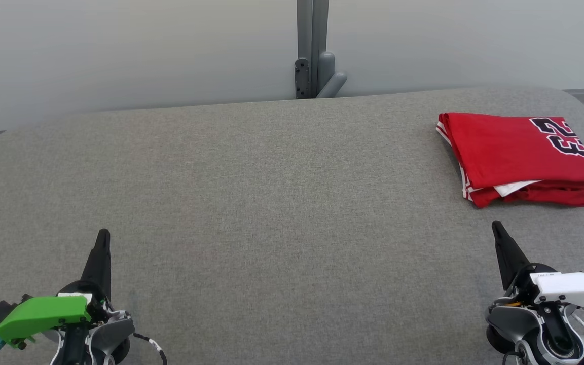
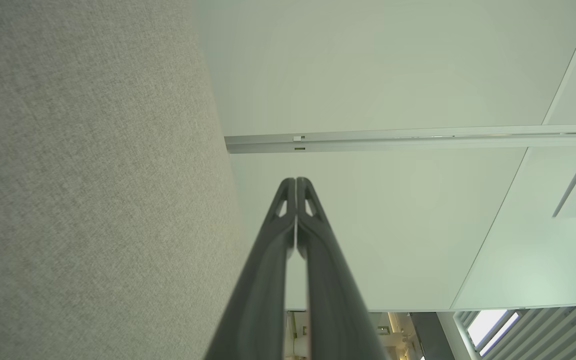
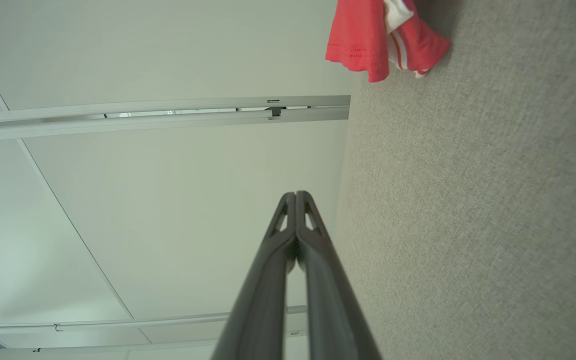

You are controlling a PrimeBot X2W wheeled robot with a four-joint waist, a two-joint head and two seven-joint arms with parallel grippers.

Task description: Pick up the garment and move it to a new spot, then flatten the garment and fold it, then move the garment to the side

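The garment (image 1: pixel 520 157) is a red jersey with black-and-white numerals, folded into a neat rectangle at the far right of the grey table (image 1: pixel 271 203). Its corner (image 3: pixel 383 40) appears at the top of the right wrist view. My right gripper (image 1: pixel 497 226) is shut and empty near the front right, a short way in front of the garment and apart from it. My left gripper (image 1: pixel 103 234) is shut and empty at the front left, far from the garment. Both pairs of fingertips press together in the wrist views, left (image 2: pixel 296 181) and right (image 3: pixel 295 195).
The grey fabric table has rounded far corners. Behind it stands a pale wall with a grey vertical post and bracket (image 1: pixel 315 56). The wrist views show wall panels and a horizontal rail (image 2: pixel 418 140).
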